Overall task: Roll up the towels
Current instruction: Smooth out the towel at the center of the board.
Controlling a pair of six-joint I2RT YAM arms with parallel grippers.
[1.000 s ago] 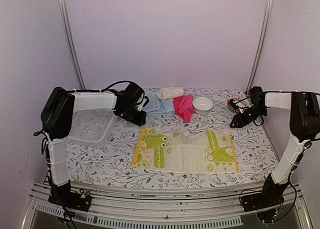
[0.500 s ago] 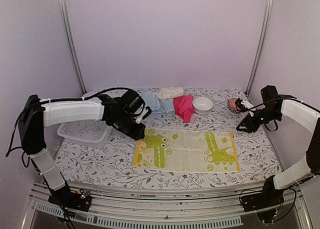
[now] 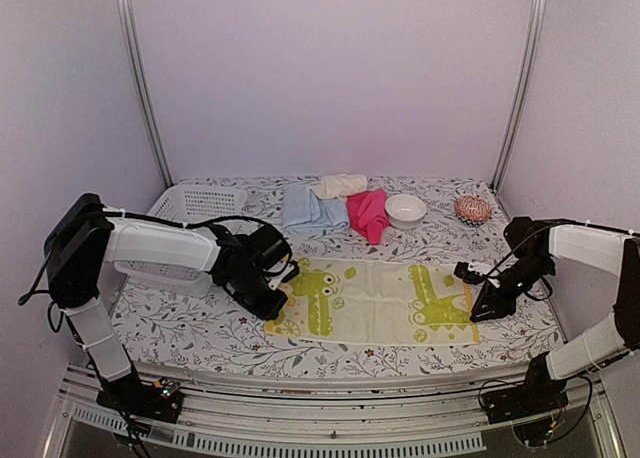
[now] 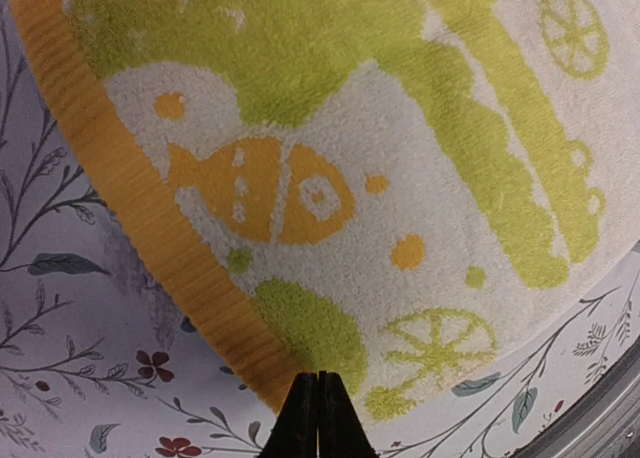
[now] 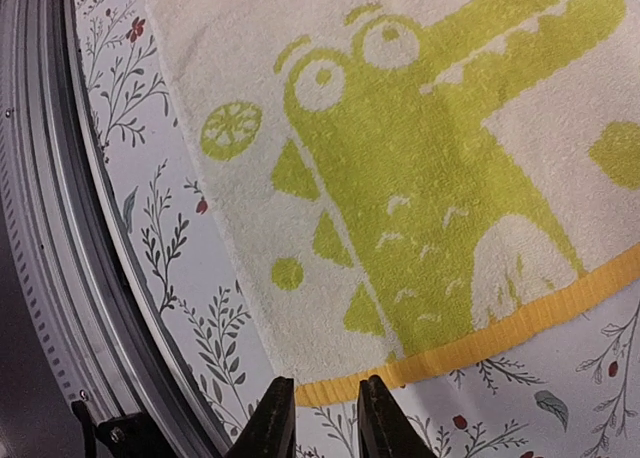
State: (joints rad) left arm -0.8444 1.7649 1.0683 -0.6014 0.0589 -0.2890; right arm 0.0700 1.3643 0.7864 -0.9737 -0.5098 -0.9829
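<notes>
The yellow-green towel (image 3: 370, 300) lies flat in the middle of the table, its crocodile pattern facing up. My left gripper (image 3: 272, 311) is down at its near left corner. In the left wrist view that gripper (image 4: 318, 380) is shut, its tips resting on the towel's (image 4: 380, 178) orange border. My right gripper (image 3: 477, 313) is down at the near right corner. In the right wrist view it (image 5: 322, 386) stands narrowly open, with the orange edge of the towel (image 5: 430, 178) between its tips. The pink (image 3: 368, 213), light blue (image 3: 310, 210) and cream (image 3: 340, 185) towels lie bunched at the back.
A white basket (image 3: 190, 203) stands at the back left. A white bowl (image 3: 406, 210) and a red patterned ball (image 3: 472, 210) are at the back right. The metal rail of the table's near edge (image 5: 50, 228) runs close to the right gripper.
Both arms have swung forward from the back of the table and come down at the yellow-green towel's near corners. The left jaws have shut and the right jaws have narrowed.
</notes>
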